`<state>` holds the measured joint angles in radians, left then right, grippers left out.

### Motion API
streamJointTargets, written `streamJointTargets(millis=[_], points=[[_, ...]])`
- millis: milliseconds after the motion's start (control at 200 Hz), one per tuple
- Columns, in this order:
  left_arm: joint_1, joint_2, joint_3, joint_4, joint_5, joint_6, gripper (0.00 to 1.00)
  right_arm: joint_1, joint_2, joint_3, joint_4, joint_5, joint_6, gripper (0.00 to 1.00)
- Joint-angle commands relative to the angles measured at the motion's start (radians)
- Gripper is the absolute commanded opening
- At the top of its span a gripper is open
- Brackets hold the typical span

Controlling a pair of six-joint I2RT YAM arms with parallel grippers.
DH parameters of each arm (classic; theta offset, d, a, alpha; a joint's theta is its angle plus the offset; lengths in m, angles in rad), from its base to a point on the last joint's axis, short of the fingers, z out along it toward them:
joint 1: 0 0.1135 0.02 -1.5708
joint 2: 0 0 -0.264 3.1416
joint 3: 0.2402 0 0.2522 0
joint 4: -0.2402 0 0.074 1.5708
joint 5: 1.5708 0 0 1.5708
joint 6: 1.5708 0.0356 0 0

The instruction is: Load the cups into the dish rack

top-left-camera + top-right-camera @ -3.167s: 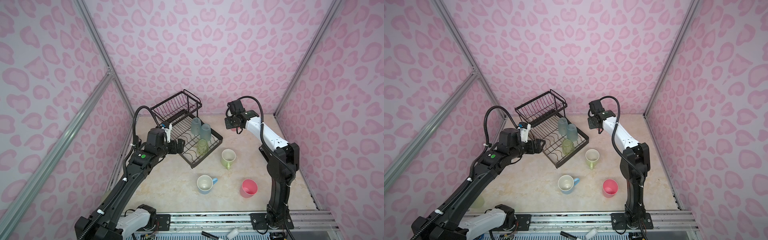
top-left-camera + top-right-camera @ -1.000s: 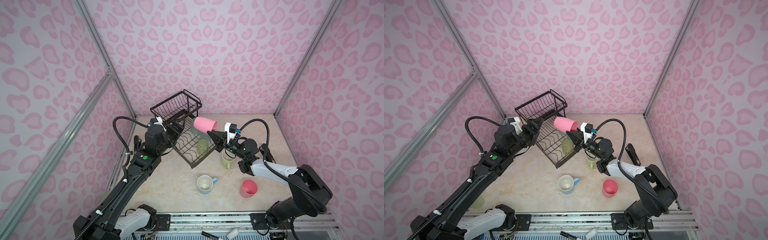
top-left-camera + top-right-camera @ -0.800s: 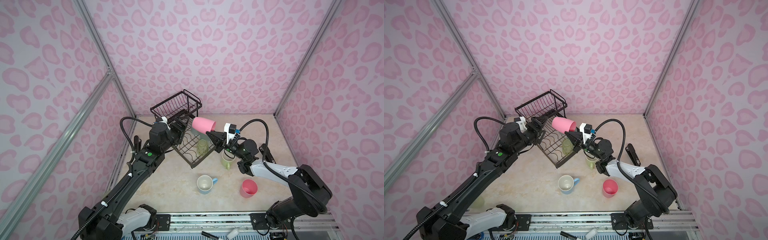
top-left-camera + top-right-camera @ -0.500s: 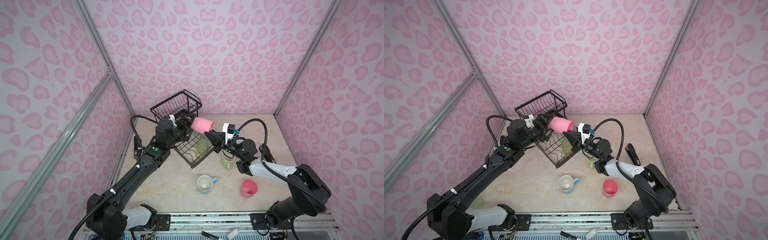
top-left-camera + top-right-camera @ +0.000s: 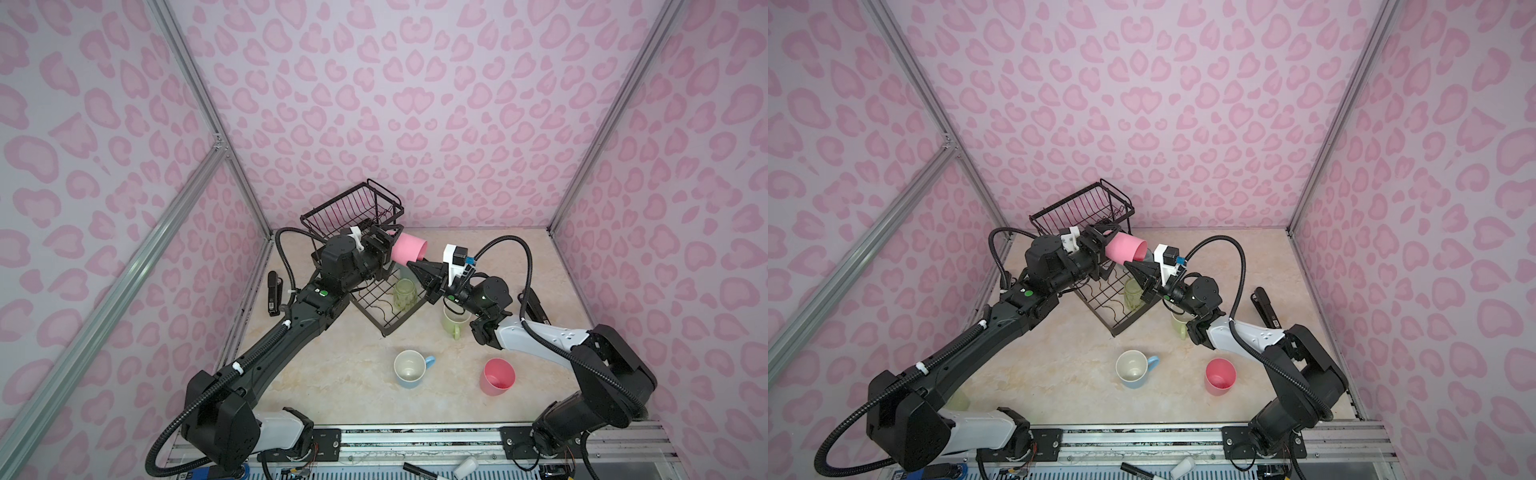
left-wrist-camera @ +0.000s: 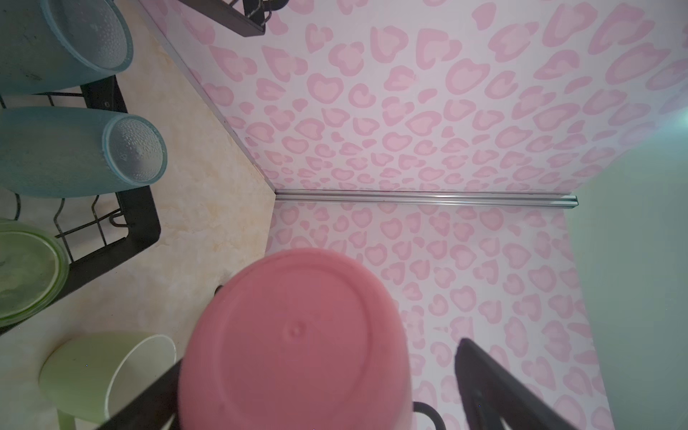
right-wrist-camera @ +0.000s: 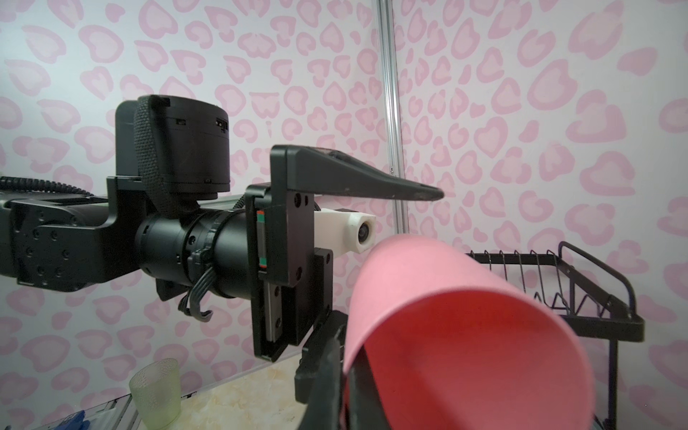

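R end effector (image 5: 410,263) is clamped on the rim of a pink cup (image 5: 409,248), held sideways in the air near the rack (image 5: 353,208). L end effector (image 5: 390,248) is spread wide, fingers either side of the cup's base (contact can't be told). A green tumbler (image 5: 404,293) stands in the rack's lower tray. The lime mug (image 5: 454,324), blue mug (image 5: 411,368) & 2nd pink cup (image 5: 497,376) sit on the desk (image 5: 332,374).
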<state>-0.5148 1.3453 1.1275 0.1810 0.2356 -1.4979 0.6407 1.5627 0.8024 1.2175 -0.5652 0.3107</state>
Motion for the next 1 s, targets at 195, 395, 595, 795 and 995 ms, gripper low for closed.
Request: streamJointTargets(millis=[195,395,595,795,995], points=[[-0.007,0.036,0.005,0.093,0.007,0.020,0.96,0.012,0.007,0.011,-0.001,-0.022,0.007,0.00],[-0.007,0.045,0.005,0.098,-0.001,0.034,0.91,0.021,0.007,0.016,-0.027,-0.017,-0.016,0.00],[-0.007,0.034,0.000,0.080,-0.032,0.076,0.79,0.021,0.009,0.015,-0.032,-0.013,-0.013,0.00],[-0.007,0.024,-0.008,0.068,-0.060,0.098,0.78,0.017,0.007,0.011,-0.032,-0.012,-0.013,0.00],[-0.001,0.019,-0.004,0.058,-0.055,0.112,0.88,0.016,0.004,0.009,-0.026,-0.014,-0.012,0.00]])
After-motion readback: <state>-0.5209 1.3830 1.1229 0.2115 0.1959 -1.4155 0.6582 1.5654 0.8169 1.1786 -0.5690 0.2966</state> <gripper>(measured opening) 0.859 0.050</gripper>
